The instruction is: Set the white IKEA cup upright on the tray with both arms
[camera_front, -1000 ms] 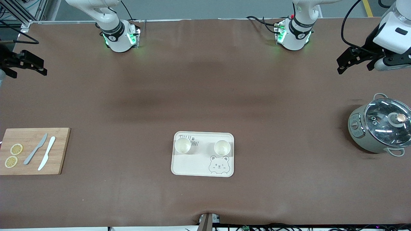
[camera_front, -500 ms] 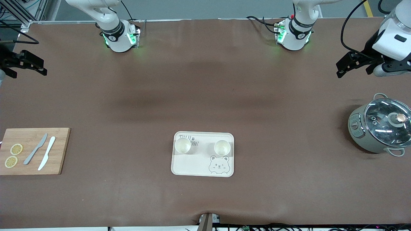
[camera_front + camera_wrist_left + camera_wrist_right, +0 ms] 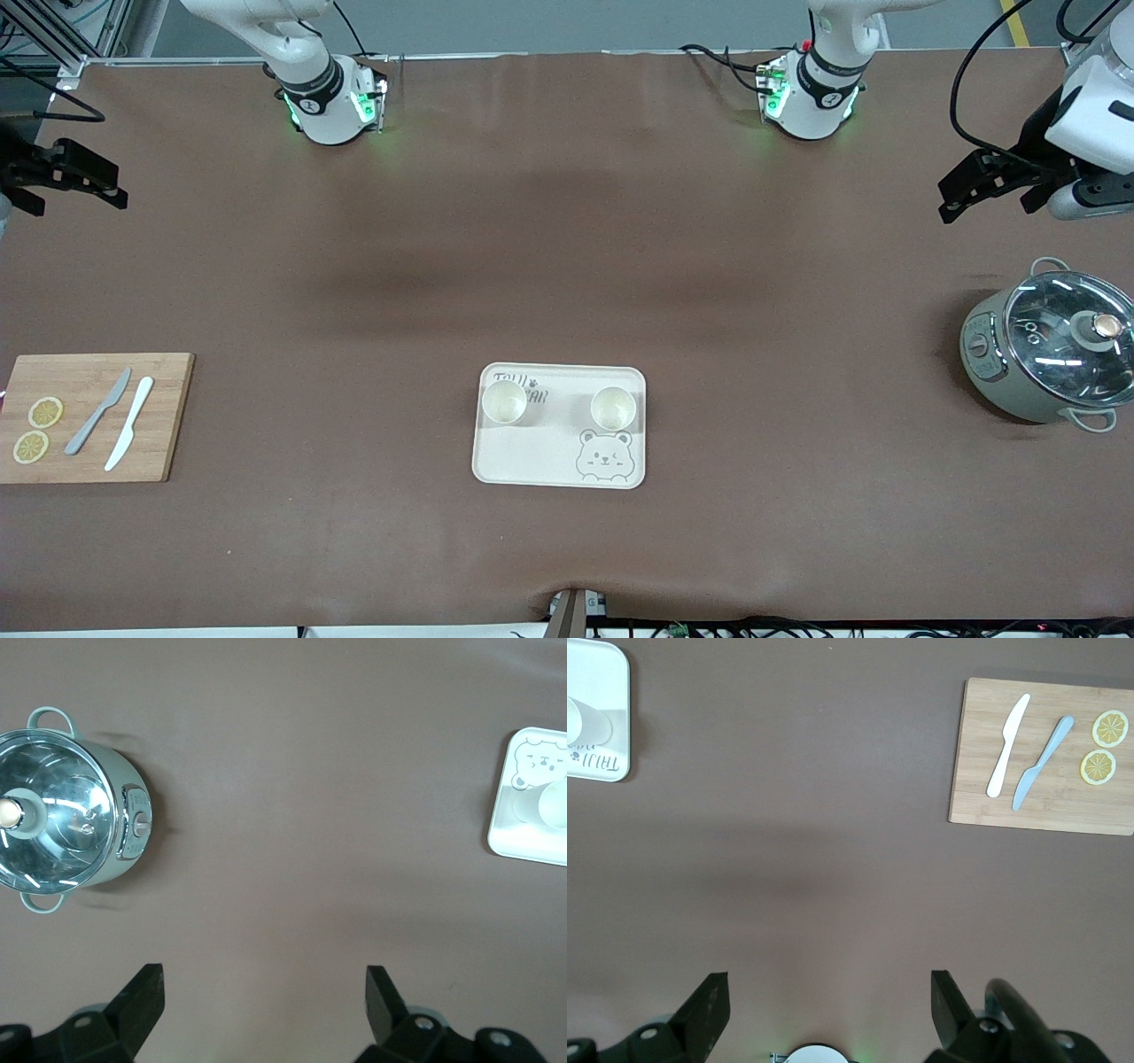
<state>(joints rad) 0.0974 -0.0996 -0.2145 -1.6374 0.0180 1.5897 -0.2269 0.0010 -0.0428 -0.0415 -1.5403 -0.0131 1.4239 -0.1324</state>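
With both white cups upright on the tray at its 12 o'clock edge, my left tool and right tool, both spread and empty over bare tabletop, risk toppling them on any careless return.

Even, diffuse overhead light; brown table evenly lit with faint broad dark bands. Soft short shadows beside pot and cups. Streaky glare on glass lid. Green glow at arm bases. All views sharp.
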